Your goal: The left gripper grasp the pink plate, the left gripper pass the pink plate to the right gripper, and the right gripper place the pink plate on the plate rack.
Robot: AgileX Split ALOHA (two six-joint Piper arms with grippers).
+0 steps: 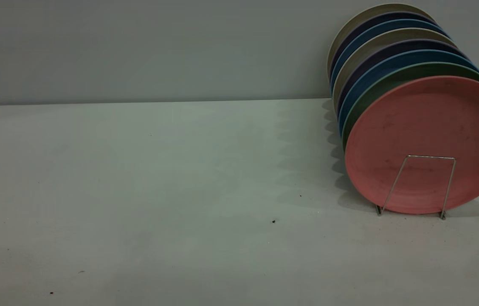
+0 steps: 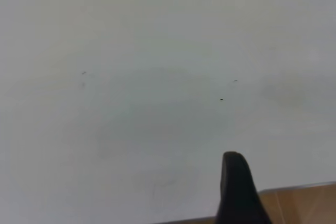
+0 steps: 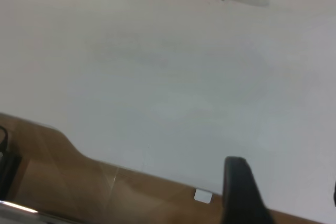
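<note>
The pink plate [image 1: 428,144] is seen standing upright in the plate rack [image 1: 411,187], foremost in a row of plates, so the placing is judged done. Of each gripper only one finger is shown, near the table edge; both have released the plate. No further move seems needed.

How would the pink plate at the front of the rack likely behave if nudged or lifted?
The pink plate looks rigid and matte, so probably stiff and not very slippery. It stands on edge behind a single wire loop of the rack, so a sideways push might roll it. It stands close to the green plate, so lifting it could shift that neighbour.
</note>
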